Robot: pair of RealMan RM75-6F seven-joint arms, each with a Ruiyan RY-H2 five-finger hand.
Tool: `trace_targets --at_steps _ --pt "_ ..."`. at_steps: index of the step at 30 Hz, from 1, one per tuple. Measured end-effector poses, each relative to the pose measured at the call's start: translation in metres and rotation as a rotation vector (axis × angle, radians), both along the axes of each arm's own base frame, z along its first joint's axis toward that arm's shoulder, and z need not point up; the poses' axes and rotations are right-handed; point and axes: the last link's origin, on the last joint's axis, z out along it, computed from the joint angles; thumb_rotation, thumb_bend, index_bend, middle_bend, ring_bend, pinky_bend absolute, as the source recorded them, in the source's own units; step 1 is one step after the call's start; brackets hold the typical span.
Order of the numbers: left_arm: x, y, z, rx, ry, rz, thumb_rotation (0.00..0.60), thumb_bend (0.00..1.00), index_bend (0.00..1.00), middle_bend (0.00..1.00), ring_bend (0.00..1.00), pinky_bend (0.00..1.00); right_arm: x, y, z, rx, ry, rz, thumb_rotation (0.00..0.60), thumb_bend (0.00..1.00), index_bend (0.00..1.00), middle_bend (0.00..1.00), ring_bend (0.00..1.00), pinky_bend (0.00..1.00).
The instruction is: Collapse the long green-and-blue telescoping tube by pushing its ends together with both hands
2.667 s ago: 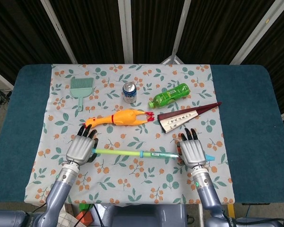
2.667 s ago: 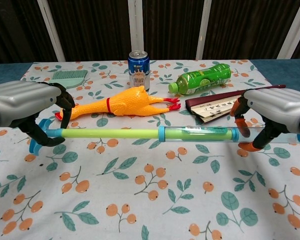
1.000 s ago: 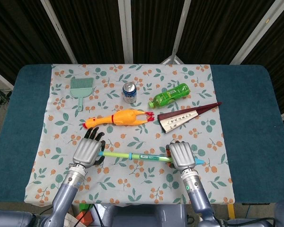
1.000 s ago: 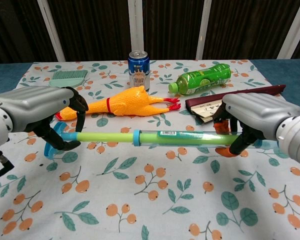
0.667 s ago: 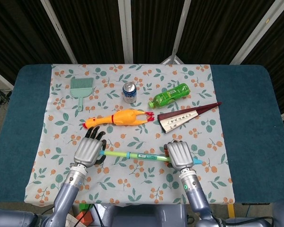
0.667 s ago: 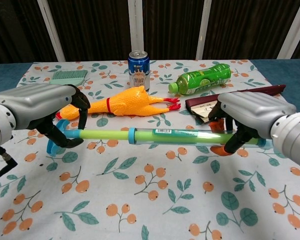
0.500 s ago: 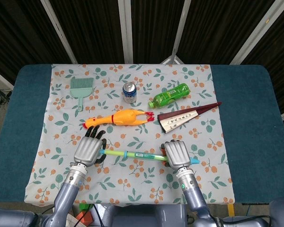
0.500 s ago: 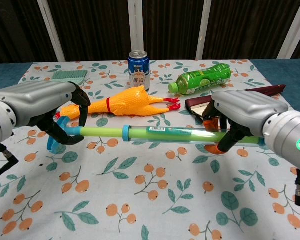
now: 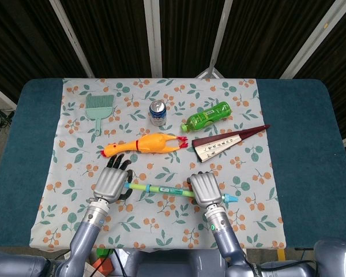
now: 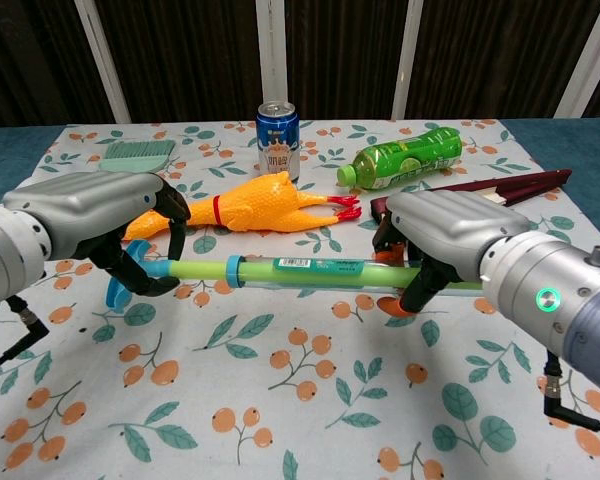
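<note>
The green-and-blue telescoping tube (image 9: 164, 190) (image 10: 300, 270) lies level across the near part of the cloth, held off it by both hands. My left hand (image 9: 111, 183) (image 10: 100, 220) grips its left end, where a blue ring handle (image 10: 125, 272) sticks out below the fingers. My right hand (image 9: 204, 188) (image 10: 450, 235) grips the clear sleeve on the right. A short blue tip (image 9: 230, 198) pokes out past the right hand in the head view. A blue collar (image 10: 234, 270) sits close to the left hand.
A yellow rubber chicken (image 9: 144, 143) (image 10: 245, 203) lies just beyond the tube. Behind it stand a blue can (image 9: 157, 112) (image 10: 277, 138) and a lying green bottle (image 9: 206, 116) (image 10: 405, 158). A folded fan (image 9: 228, 141) (image 10: 480, 195) lies at right, a green brush (image 9: 97, 108) at far left.
The hands have come closer together, the right hand travelling left the most. The tube is much shorter, and its blue collar has slid left toward the left hand.
</note>
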Motion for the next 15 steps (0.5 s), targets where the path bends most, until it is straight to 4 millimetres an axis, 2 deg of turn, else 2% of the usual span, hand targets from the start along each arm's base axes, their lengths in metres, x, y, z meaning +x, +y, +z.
trace_targets --at_steps 9,10,12,14,15 --pt "0.0055 -0.0002 -0.0024 0.002 -0.024 0.001 0.600 0.57 0.62 0.17 0.00 0.02 0.0072 0.0004 -0.0001 -0.006 -0.010 0.007 0.600 0.34 0.83 0.58 0.48 0.52" --pt "0.0054 -0.0001 -0.0019 0.003 -0.024 0.002 0.600 0.56 0.61 0.16 0.00 0.02 0.0075 0.0002 0.0004 -0.010 -0.008 0.008 0.600 0.34 0.79 0.57 0.46 0.51" --pt "0.0044 0.0001 -0.0005 0.005 -0.022 0.005 0.600 0.55 0.60 0.15 0.00 0.02 0.0070 0.0000 0.0011 -0.013 -0.002 0.008 0.600 0.34 0.63 0.50 0.38 0.43" --pt "0.0021 0.0005 0.0015 0.007 -0.018 0.012 0.600 0.49 0.56 0.13 0.00 0.02 0.0048 0.0000 0.0018 -0.012 0.014 0.008 0.600 0.34 0.36 0.35 0.24 0.29" --pt "0.0009 0.0006 0.0025 0.007 -0.017 0.015 0.600 0.46 0.54 0.12 0.00 0.02 0.0035 -0.0002 0.0021 -0.010 0.022 0.008 0.600 0.34 0.27 0.30 0.19 0.24"
